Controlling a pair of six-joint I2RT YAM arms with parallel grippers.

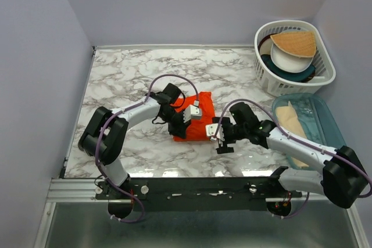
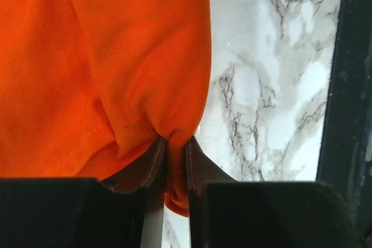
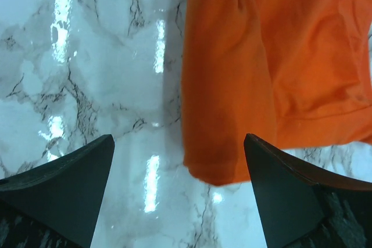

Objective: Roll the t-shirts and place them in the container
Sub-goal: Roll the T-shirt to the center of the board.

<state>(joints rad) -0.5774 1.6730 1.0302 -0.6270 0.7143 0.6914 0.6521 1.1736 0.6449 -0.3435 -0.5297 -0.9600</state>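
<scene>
Orange-red thin t-shirt (image 1: 200, 129): left fingers (image 2: 145, 166) pinch one small fold, right fingers (image 3: 64, 184) gape empty; it may slip loose.

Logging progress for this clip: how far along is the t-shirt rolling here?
Done: the t-shirt lies folded into a compact pad on the table. In hand: the left claw pinches a bunched edge of it; the right claw is open beside it, holding nothing. Left: no finished roll shows yet, so the rolling itself seems largely to come.
</scene>
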